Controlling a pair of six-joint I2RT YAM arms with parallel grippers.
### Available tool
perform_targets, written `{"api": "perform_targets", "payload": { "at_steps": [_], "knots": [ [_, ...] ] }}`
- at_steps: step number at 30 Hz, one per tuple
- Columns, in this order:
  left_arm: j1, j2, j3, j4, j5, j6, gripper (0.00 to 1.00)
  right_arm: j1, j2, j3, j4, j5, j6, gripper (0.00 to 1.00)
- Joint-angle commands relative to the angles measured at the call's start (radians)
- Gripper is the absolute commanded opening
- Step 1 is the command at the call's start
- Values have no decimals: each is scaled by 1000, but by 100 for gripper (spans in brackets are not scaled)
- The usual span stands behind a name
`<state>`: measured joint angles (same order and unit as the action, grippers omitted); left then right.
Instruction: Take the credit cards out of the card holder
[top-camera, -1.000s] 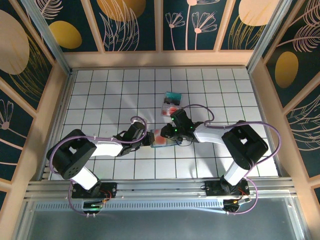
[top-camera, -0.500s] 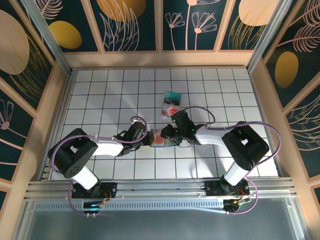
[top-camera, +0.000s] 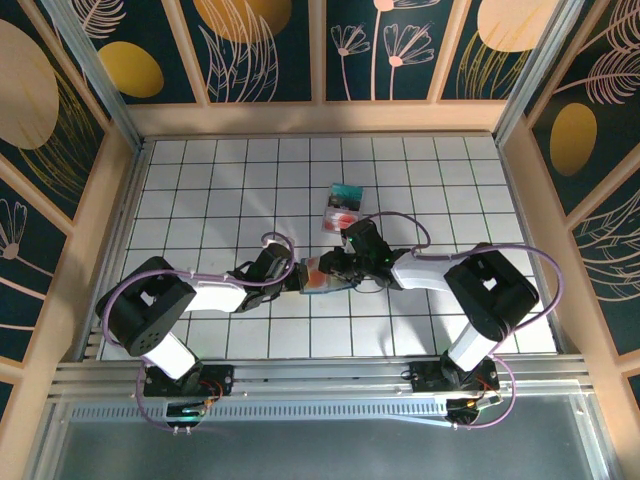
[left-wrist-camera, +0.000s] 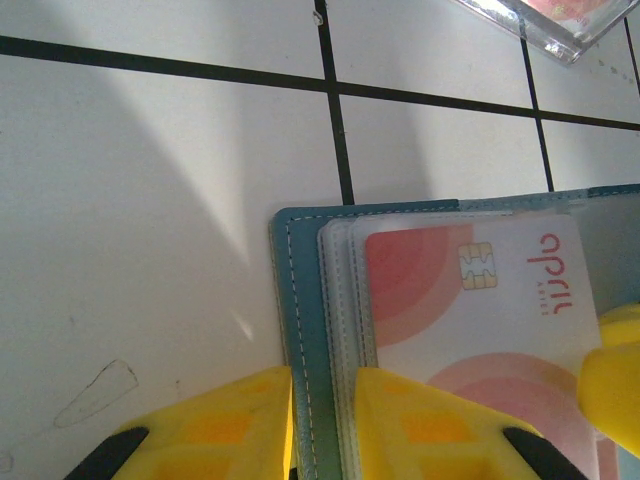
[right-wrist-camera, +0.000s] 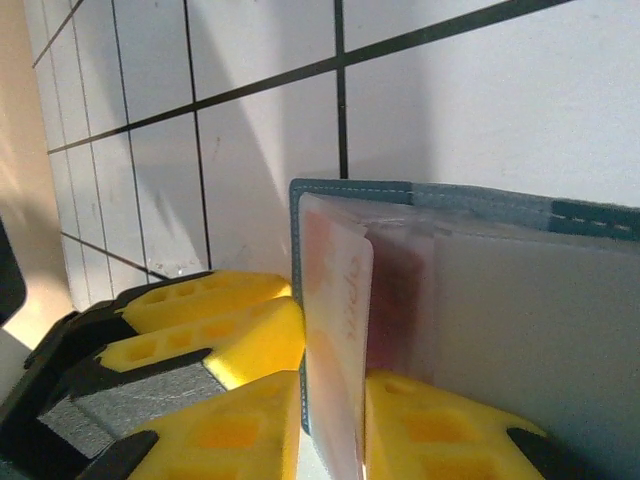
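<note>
Over the past second the right hand (top-camera: 331, 268) has slid a little toward the left hand (top-camera: 291, 277) and drawn its yellow fingers in. They now sit nearly together, one on each face of a thin whitish-pink plastic credit card with red blotches (right-wrist-camera: 338, 300), whose edge stands up between them. From the right wrist view the pinch looks not yet made.

The left hand has barely moved. Its fingers, also nearly closed, clamp the stitched edge of the small slate-blue soft fold card holder (left-wrist-camera: 300, 300). The holder lies open on the white tiled counter (top-camera: 200, 200), directly between the two hands.

The card still lies mostly within the holder's outline, against the clear sleeves just beyond the left hand's fingertips. I judge the grasp is not yet set and the pull not yet begun: the left hand anchors, and the right is placed to draw the card away.

A clear plastic case, teal and pink, lies on the counter beyond the right hand.
</note>
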<state>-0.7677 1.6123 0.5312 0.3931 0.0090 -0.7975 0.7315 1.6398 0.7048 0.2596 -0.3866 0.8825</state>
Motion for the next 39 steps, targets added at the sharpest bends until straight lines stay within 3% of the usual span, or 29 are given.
{"api": "perform_targets", "payload": {
  "at_steps": [1, 19, 39],
  "knots": [
    [-5, 49, 16, 2, 41, -6, 23, 0, 21, 0, 94, -62, 19, 23],
    [-5, 65, 26, -40, 14, -25, 25, -57, -51, -70, 157, -136, 38, 13],
    [-4, 82, 26, -51, 2, -38, 24, -73, -83, -97, 159, -135, 40, 24]
  ]
}}
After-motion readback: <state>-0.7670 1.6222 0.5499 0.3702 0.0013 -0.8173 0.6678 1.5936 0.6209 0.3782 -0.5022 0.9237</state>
